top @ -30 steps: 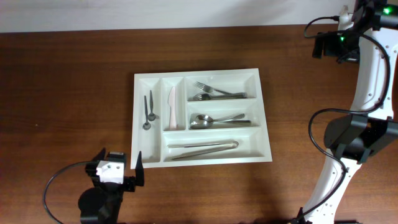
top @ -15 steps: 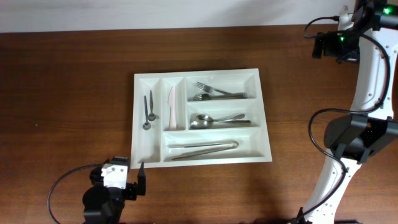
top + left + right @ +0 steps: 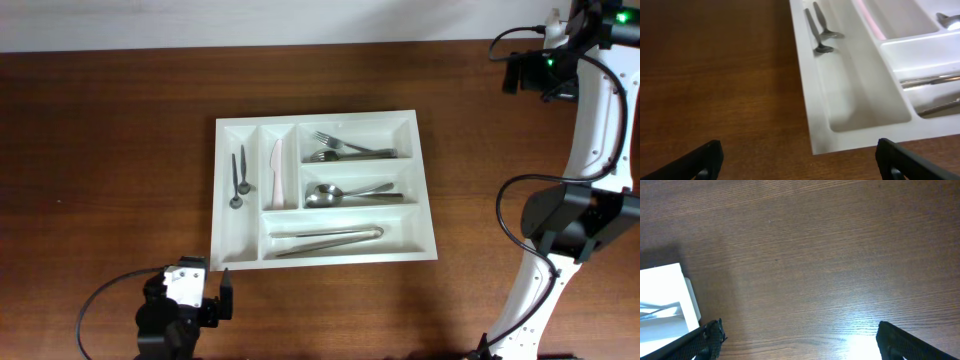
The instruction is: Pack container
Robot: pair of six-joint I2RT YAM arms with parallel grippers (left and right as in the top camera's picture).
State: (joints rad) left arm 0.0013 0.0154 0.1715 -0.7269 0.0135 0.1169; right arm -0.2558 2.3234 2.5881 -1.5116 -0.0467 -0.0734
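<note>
The large white rectangular plastic cutlery tray (image 3: 240, 235) lies flat mid-table on the brown wooden table (image 3: 100, 150). Its five compartments hold small grey teaspoons (image 3: 238, 180), a pink knife (image 3: 275, 168), metal forks (image 3: 345, 150), metal spoons (image 3: 345, 192) and, nearest, metal tongs (image 3: 325, 240). The left gripper (image 3: 800, 162) hangs just near of its near left corner, jaws wide apart, empty. The right gripper (image 3: 800, 340) is spread over bare wood, holding nothing.

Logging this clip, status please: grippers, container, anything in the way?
Left gripper open, empty, by a corner of the container. Right gripper open, empty, over table. Cutlery in all five compartments. Nothing in the way.
</note>
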